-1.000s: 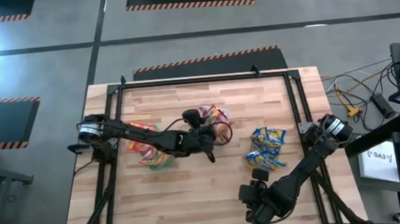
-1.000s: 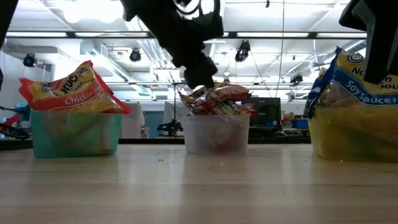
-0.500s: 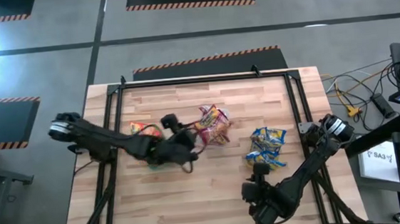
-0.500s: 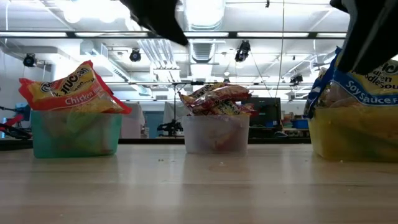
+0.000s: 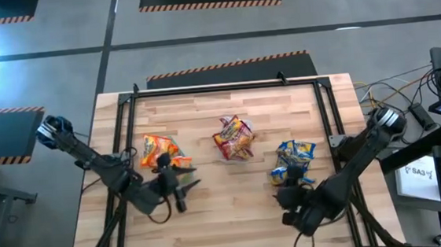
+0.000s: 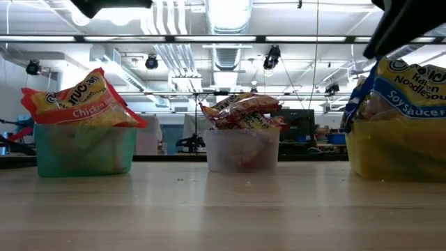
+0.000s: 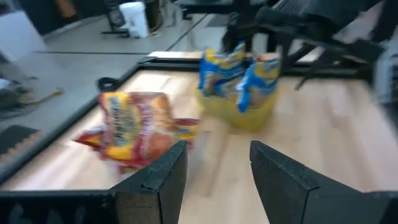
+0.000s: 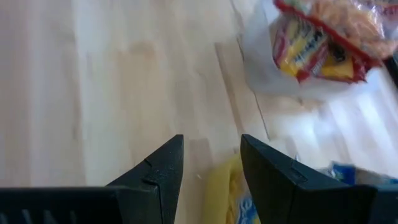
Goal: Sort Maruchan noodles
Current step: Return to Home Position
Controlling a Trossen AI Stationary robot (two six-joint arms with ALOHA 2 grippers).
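From above, the sorting looks finished to me; the orange packets [image 5: 160, 151] sit in the green bin [image 6: 83, 152] on the left, the red packets [image 5: 235, 136] in the clear bin [image 6: 242, 152] at the middle, the blue packets [image 5: 294, 159] in the yellow bin [image 6: 394, 155] on the right; I see no packet loose on the table [image 5: 221, 230]. The left gripper [image 5: 180, 190] hangs over bare wood just on the near side of the green bin; the right gripper [image 5: 291, 194] is close beside the yellow bin, on its near side.

At table height, all three bins stand upright and well apart, each heaped so its packets rise above the rim; of the arms only dark shapes show at the top corners, above the bins.

Through the left wrist camera, the fingers stand apart with nothing between them; beyond them lie the red and blue heaps.

Through the right wrist camera, the fingers are likewise spread and empty; the clear bin and a corner of the yellow one lie past them.

What remains, as I judge it, is parking both arms; I would raise each wrist first and only then fold back toward its own side, leaving the fingers parted as they are; the right arm needs the most care, since the blue packets stand proud of the rim and a low sweep could snag one or nudge the light bin; slow, and one arm at a time.
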